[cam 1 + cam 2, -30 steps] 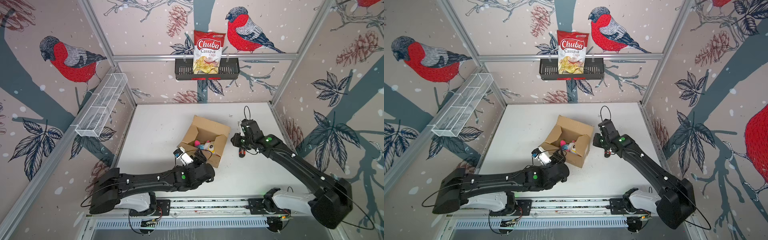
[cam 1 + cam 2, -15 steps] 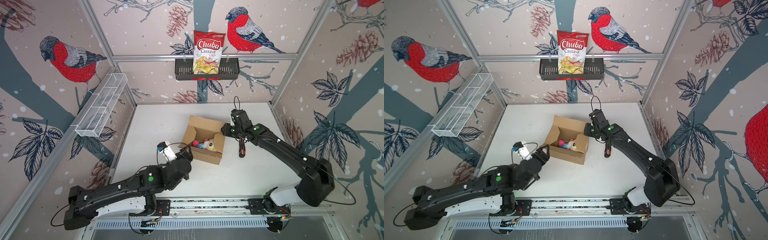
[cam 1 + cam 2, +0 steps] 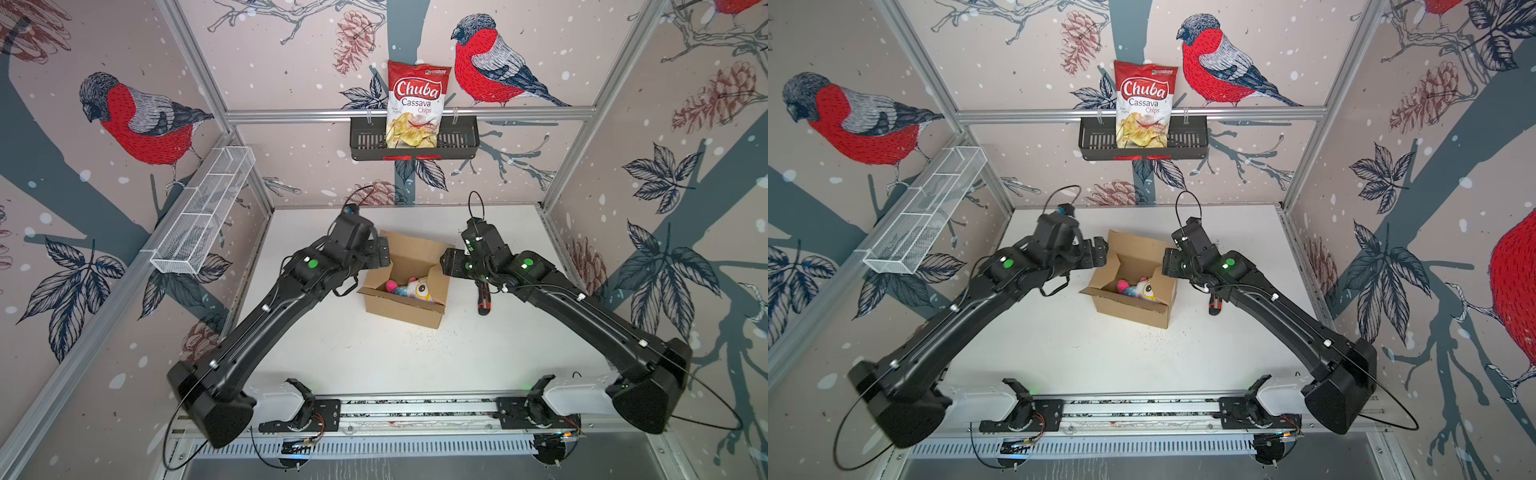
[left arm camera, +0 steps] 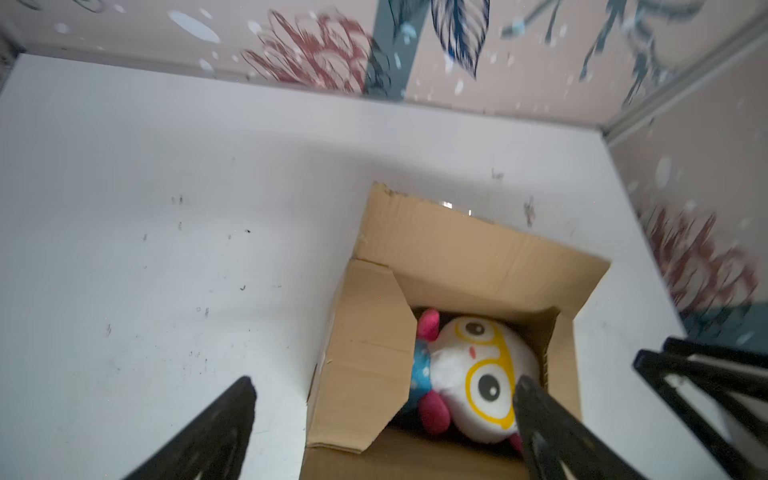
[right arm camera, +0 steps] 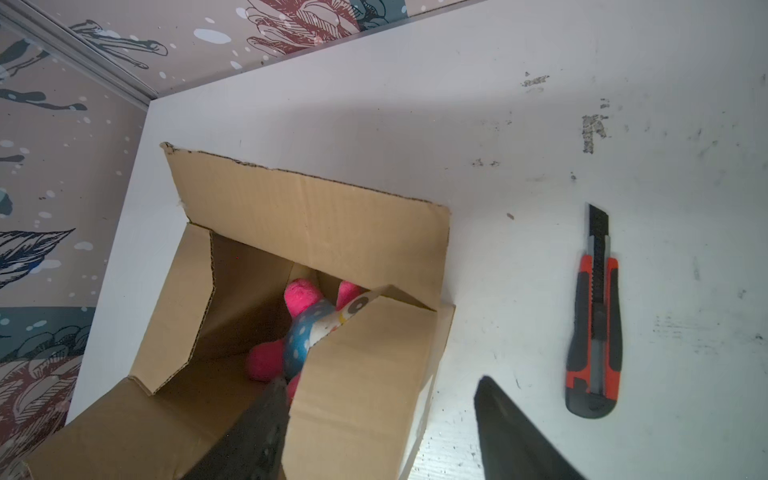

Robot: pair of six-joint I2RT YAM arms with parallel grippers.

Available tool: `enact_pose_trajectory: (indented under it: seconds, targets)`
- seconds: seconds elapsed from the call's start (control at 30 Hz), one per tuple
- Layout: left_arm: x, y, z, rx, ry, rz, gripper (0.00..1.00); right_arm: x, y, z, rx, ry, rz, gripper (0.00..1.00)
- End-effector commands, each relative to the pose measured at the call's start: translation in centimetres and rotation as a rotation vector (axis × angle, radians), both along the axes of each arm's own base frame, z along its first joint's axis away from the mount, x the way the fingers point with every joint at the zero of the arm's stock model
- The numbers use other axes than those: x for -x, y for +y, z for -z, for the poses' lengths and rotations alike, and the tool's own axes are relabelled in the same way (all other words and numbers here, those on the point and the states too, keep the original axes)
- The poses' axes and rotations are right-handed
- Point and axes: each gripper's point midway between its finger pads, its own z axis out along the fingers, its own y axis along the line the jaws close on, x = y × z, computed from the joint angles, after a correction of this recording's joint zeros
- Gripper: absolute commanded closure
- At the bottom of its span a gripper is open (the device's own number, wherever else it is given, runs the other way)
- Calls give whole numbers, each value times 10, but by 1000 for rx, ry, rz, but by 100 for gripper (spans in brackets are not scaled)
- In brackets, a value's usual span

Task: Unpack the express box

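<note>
Plush toy (image 4: 469, 374) half behind express box (image 4: 457, 249) flap, utility knife (image 3: 483, 305) — in both top views — partly under arm (image 3: 540, 291).

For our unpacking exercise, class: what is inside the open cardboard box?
A plush toy: white face with yellow glasses, pink limbs, blue dotted body. The box flaps and walls cover part of it and the floor, so anything else inside cannot be seen.

Bird-print walls (image 3: 291, 50), white tabletop (image 3: 374, 357)

Top views high at front, looking down over table (image 3: 374, 365); wrist views close, sharing express box (image 4: 457, 257).
</note>
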Motion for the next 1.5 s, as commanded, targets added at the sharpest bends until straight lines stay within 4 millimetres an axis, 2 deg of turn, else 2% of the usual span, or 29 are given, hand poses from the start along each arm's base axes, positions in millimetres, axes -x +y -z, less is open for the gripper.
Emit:
enact_pose_trajectory:
  seconds: [0.0,0.23,0.37,0.6,0.83,1.1,1.27,1.47]
  targets:
    - [5,-16,22,-122,87,193,4,4,-13,2,19,-1,59,29]
    - [-1,-28,80,-243,248,259,4,2,-11,8,7,-10,52,26]
    - [-2,-35,97,-284,290,263,4,-2,-4,18,15,9,37,25]
    - [-3,-34,112,-433,320,230,4,-7,7,36,11,34,15,23]
    - [-8,-10,105,-566,293,122,4,-12,8,52,36,72,22,23]
    - [-11,14,98,-667,254,42,4,-14,9,58,43,81,23,23]
    - [-15,16,81,-641,197,15,6,-14,6,63,52,90,30,23]
    - [-16,27,69,-644,169,-30,7,-14,1,72,66,106,41,23]
